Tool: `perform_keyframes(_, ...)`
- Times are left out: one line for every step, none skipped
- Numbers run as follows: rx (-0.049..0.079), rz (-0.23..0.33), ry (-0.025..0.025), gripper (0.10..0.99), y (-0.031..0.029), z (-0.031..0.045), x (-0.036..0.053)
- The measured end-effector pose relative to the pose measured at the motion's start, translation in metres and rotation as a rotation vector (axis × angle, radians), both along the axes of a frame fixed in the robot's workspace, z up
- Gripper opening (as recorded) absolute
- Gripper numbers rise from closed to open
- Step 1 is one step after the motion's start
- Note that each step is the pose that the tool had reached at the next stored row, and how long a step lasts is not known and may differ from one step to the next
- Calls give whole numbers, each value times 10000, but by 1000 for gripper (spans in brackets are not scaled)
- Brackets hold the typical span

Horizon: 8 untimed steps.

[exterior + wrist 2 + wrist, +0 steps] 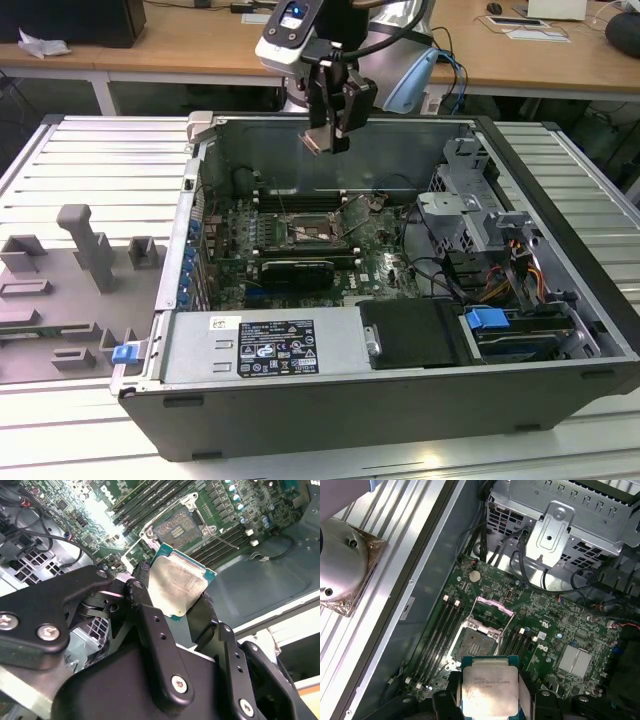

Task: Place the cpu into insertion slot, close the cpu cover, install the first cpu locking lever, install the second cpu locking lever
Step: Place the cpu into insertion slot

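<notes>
My gripper hangs above the open computer case, shut on the cpu, a flat square chip with a dull metal top. In both wrist views the black fingers clamp the cpu by two opposite edges. Below it, on the green motherboard, the insertion slot lies bare. The cpu cover stands tilted up off the slot on its hinge. A thin locking lever sticks out beside the slot.
Memory slots flank the socket. A long black card lies just in front of it. A metal drive cage with cables fills the exterior view's right, a power supply the front. Grey fixtures sit outside the case.
</notes>
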<state>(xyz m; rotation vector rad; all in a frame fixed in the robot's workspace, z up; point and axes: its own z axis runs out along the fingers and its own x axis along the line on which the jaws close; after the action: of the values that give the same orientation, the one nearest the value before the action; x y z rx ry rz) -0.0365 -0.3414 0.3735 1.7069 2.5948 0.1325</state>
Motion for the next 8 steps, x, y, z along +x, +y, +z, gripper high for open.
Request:
perform_keyframes(1,-104,0,541,0,-2,0)
perform_keyframes(0,-192,2,541,0,-3,0)
perform_keyframes(0,-275,3,541,0,-3,0)
perform_keyframes(0,-320,4,541,0,-4,0)
perform_keyframes(0,-355,4,541,0,-4,0)
perform_keyframes(0,-421,4,541,0,-5,0)
perform_keyframes(1,-471,4,541,0,-6,0)
perform_keyframes(0,-510,4,541,0,-6,0)
